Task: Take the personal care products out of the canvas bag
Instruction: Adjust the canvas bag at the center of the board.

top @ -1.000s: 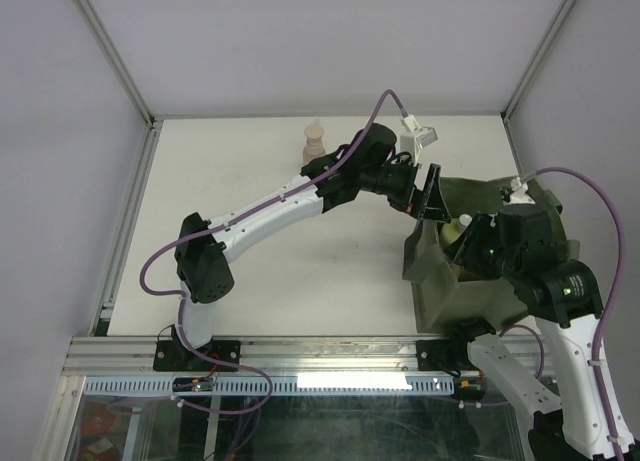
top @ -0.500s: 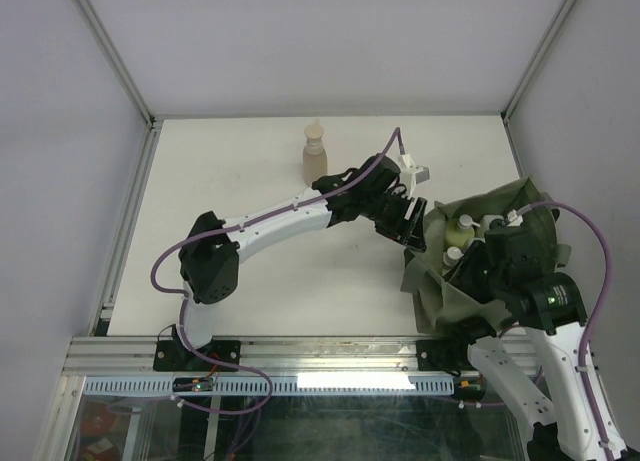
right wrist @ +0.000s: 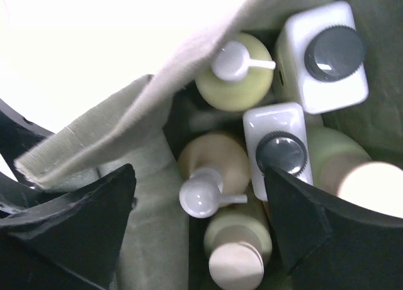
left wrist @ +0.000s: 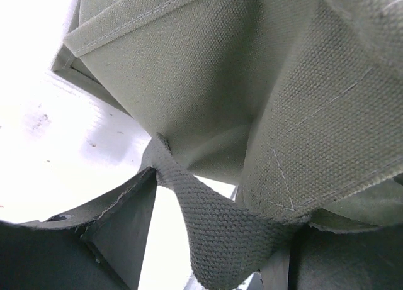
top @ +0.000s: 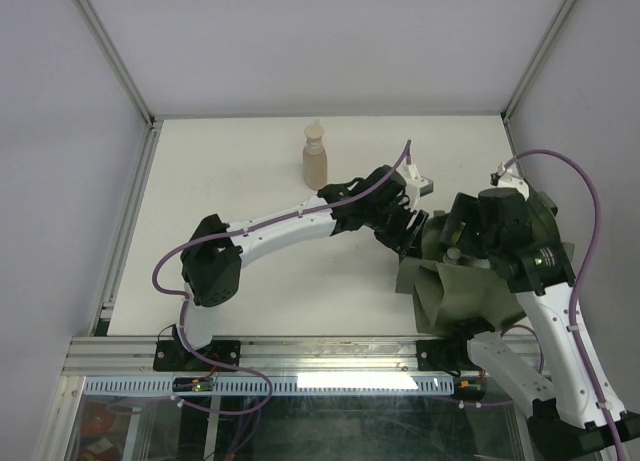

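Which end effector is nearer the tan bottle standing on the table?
Left. The left end effector is at the canvas bag's edge, below-right of the tan bottle; the right end effector hangs farther right, over the bag.

Olive canvas bag (top: 470,296) slumped at right of counter, mouth open beneath my right jaws, strap (left wrist: 214,230) bunched against its wall. Inside, upright, tightly packed: yellow-green pump bottle (right wrist: 236,79), two white black-capped bottles (right wrist: 324,57) (right wrist: 280,148), tan pump bottle (right wrist: 208,170), beige-capped bottle (right wrist: 238,252). One tan bottle (top: 315,158) stands upright at far counter, well apart from bag.
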{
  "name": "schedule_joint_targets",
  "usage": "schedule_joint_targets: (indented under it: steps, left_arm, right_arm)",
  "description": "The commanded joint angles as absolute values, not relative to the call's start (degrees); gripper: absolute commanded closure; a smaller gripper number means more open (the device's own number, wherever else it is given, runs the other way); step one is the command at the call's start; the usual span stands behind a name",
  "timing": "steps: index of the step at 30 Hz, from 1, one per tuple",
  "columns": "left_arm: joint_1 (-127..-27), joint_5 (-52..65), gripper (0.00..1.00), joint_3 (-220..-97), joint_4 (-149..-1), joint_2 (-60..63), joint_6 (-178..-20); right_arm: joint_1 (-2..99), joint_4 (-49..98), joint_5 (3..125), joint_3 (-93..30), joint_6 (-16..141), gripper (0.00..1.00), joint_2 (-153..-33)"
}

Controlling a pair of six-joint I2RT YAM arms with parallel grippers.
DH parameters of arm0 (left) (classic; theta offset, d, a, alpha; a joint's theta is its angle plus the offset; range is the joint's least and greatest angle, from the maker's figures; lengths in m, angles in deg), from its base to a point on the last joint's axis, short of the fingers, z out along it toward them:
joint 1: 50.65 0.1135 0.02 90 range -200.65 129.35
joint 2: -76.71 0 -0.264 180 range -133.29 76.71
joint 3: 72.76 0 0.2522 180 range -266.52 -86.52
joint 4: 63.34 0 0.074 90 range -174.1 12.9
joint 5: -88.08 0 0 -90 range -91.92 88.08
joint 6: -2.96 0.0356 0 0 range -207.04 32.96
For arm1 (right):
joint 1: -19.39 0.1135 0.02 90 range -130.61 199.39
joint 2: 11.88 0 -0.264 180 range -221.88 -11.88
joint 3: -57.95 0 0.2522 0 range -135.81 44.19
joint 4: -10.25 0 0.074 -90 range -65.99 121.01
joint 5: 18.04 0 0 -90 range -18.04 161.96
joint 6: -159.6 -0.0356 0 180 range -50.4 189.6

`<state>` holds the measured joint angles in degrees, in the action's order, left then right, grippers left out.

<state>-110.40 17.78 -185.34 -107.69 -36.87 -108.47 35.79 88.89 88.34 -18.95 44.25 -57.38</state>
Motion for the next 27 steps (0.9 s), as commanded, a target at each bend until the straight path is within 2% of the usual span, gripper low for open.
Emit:
schedule_joint_targets:
  steps: [1, 4, 7, 11, 15, 20, 27]
  left_arm:
    - [-111.38, 12.86, 0.43, -183.53, -110.80, -36.92, -102.65]
    - [-111.38, 12.87, 0.40, -183.55, -110.68, -37.85, -101.99]
    - [-111.30, 14.25, 0.34, -186.11, -111.43, -38.85, -101.28]
    - [-110.04, 15.05, 0.28, -193.16, -114.97, -39.93, -99.62]
    - [-107.05, 18.56, 0.21, -198.29, -116.32, -39.44, -102.84]
    - [-105.76, 26.29, 0.06, -202.58, -115.48, -38.04, -108.44]
    - [-106.56, 34.04, 0.01, -197.83, -107.40, -34.17, -120.15]
  right_arm:
    - [35.48, 84.09, 93.12, -16.02, 39.73, 0.11, -52.46]
    - [35.47, 92.52, 101.10, -15.34, 25.59, 0.11, -53.17]
    - [35.39, 90.79, 94.36, -11.63, 21.96, 0.12, -49.82]
    - [35.52, 87.66, 83.13, -12.01, 28.57, 0.12, -46.17]
    - [35.51, 95.48, 82.90, -19.80, 35.28, 0.12, -48.96]
    - [35.53, 102.90, 78.78, -26.00, 42.87, 0.13, -51.74]
    - [35.48, 109.91, 72.28, -37.09, 47.33, 0.15, -54.14]
